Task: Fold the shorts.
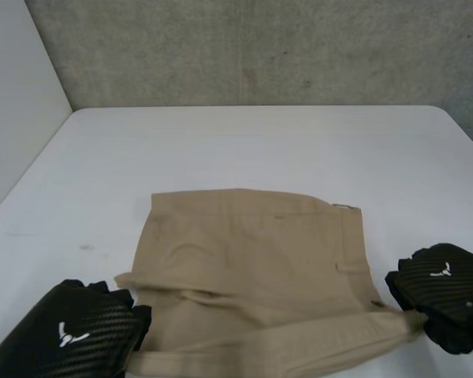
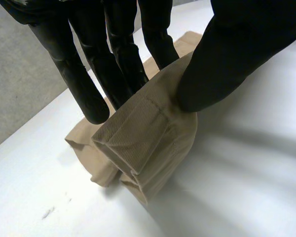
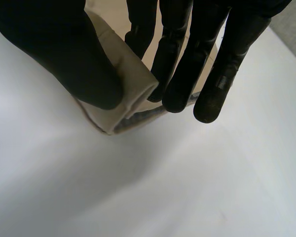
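Observation:
The tan shorts (image 1: 256,260) lie partly folded at the near middle of the white table (image 1: 244,142), waistband toward the right. My left hand (image 1: 67,331) pinches the near left leg hem (image 2: 138,148) between thumb (image 2: 227,59) and fingers (image 2: 89,94), lifting that corner off the table. My right hand (image 1: 445,291) pinches the near right waistband corner (image 3: 123,94) between its thumb (image 3: 64,54) and fingers (image 3: 187,74). A band of cloth is stretched between the two hands along the table's near edge.
A grey wall (image 1: 260,47) stands behind the table's far edge. Bare white tabletop lies beyond and to both sides of the shorts.

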You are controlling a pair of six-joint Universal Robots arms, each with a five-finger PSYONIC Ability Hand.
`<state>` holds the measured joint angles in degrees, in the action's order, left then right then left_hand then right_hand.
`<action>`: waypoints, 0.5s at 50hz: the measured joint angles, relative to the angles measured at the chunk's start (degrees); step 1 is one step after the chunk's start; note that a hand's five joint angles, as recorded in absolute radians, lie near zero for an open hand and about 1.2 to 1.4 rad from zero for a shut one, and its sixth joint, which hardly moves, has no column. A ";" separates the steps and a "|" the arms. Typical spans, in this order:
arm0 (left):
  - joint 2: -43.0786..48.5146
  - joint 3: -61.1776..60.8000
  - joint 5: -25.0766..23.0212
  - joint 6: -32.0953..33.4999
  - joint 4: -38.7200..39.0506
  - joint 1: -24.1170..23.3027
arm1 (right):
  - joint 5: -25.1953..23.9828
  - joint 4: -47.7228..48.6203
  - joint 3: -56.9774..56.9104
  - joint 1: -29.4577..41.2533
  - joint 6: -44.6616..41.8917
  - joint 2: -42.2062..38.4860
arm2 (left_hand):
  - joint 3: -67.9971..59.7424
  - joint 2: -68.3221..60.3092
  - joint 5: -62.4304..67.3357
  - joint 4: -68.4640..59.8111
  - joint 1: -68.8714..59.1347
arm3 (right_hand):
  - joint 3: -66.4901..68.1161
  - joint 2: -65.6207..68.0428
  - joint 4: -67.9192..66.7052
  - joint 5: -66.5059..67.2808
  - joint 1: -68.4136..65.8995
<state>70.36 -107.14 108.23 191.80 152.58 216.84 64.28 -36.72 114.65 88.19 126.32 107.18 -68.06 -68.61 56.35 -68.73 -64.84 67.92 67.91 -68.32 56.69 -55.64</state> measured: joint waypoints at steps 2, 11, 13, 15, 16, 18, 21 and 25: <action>-1.13 0.49 -0.93 -0.29 -1.74 0.12 | -1.66 -2.72 -0.07 -2.27 -2.32 0.99 | 0.00 0.00 0.01 0.00 0.00 | 0.00 0.00 0.00 0.00 0.00; -2.90 -0.30 -3.16 -1.44 -4.05 2.20 | -9.13 -7.47 0.16 -8.93 -5.83 2.74 | 0.00 0.00 0.02 0.00 0.00 | 0.00 0.00 0.00 0.00 0.00; -1.98 -1.36 -3.65 -1.48 -2.69 5.29 | -12.64 -7.65 0.51 -10.97 -6.16 2.39 | 0.00 0.00 0.03 -0.01 0.00 | 0.00 0.00 0.00 0.00 0.00; -0.32 -1.64 -4.37 -1.32 -0.68 7.90 | -14.06 -6.87 0.67 -11.53 -6.01 1.48 | 0.00 0.00 0.03 -0.02 0.00 | 0.00 0.00 0.00 0.00 0.00; 0.78 -1.63 -4.93 -1.20 0.61 9.33 | -14.83 -5.85 0.68 -11.66 -5.71 0.36 | 0.00 0.00 0.02 -0.02 0.00 | 0.00 0.00 0.00 0.00 0.00; 2.71 -1.49 -6.05 -0.94 2.71 11.66 | -15.45 -4.25 0.58 -11.58 -5.11 -1.47 | 0.00 -0.01 0.01 -0.02 0.00 | 0.00 0.00 0.00 0.00 0.00; 6.37 -0.51 -8.81 0.29 5.97 15.03 | -15.81 -2.01 -0.01 -10.86 -3.72 -4.13 | 0.00 -0.01 0.02 -0.03 0.00 | 0.00 0.00 0.00 0.00 0.00; 13.50 2.72 -14.08 3.79 10.92 19.11 | -15.49 1.96 -2.15 -8.09 0.44 -9.32 | 0.00 -0.06 0.01 -0.03 0.00 | 0.00 0.00 0.00 0.00 0.00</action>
<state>83.85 -104.42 94.15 195.59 163.49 235.95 48.79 -34.76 112.50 80.10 126.76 97.86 -68.07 -68.67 56.36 -68.75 -64.84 67.92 67.91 -68.32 56.69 -55.64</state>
